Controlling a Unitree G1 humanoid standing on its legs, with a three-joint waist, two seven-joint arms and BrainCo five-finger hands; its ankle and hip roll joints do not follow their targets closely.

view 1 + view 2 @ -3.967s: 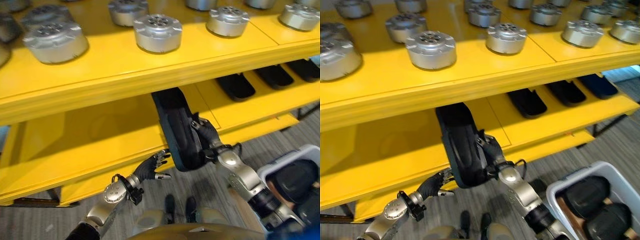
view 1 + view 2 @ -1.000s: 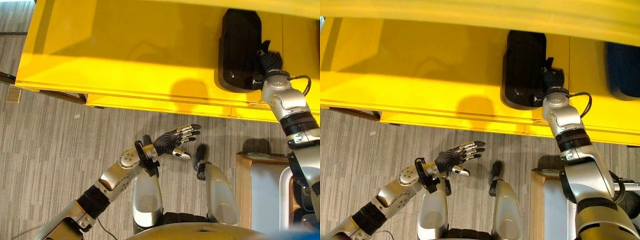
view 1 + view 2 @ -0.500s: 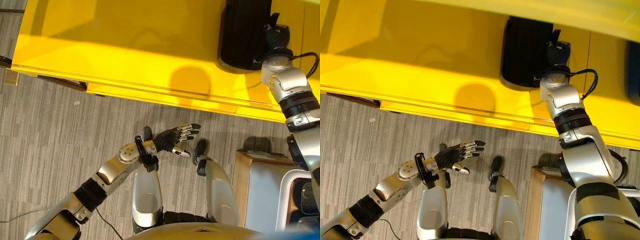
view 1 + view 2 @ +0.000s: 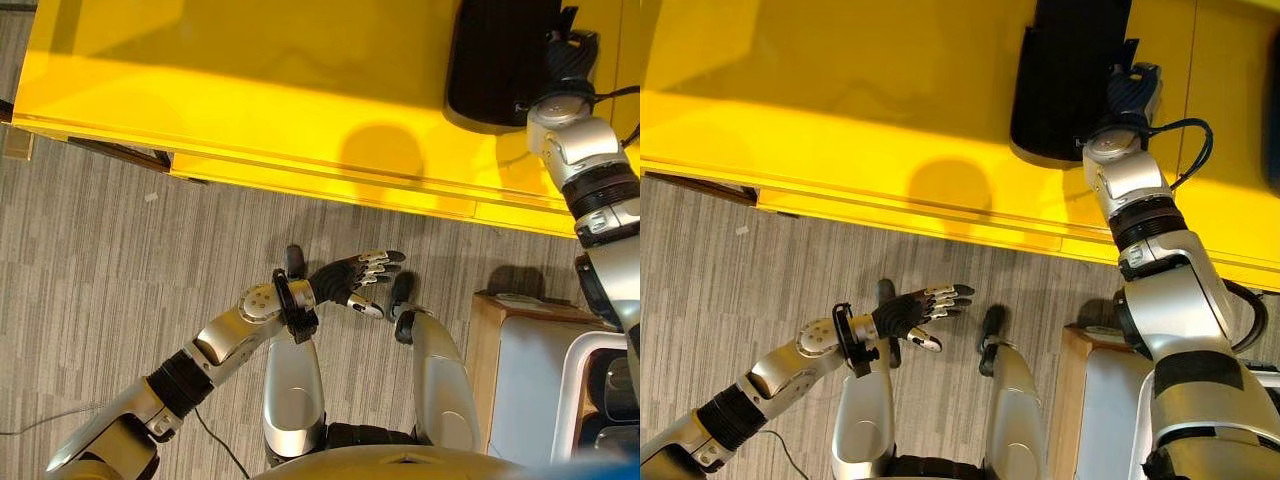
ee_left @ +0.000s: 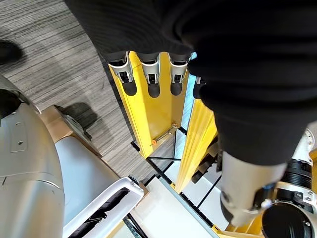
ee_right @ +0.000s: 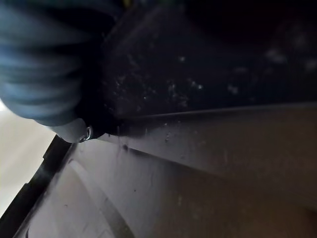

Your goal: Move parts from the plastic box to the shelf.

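A long black part (image 4: 1065, 75) lies flat on the lower yellow shelf (image 4: 250, 90), well back from its front edge. My right hand (image 4: 1130, 95) rests against the part's right side, its arm reaching up from the lower right. In the right wrist view the part's dark dusty surface (image 6: 208, 99) is very close. My left hand (image 4: 350, 280) hovers over the floor below the shelf, open and holding nothing, with its fingers (image 5: 148, 74) straight. The white plastic box (image 4: 570, 400) stands at the lower right with black parts (image 4: 615, 390) inside.
A tan wooden stand (image 4: 485, 340) sits beside the plastic box. Another dark part (image 4: 1274, 150) lies on the shelf at the far right. Grey striped carpet (image 4: 120, 290) lies in front of the shelf.
The black part has slid farther back on the shelf, and my right hand has gone with it. My left hand has hardly moved.
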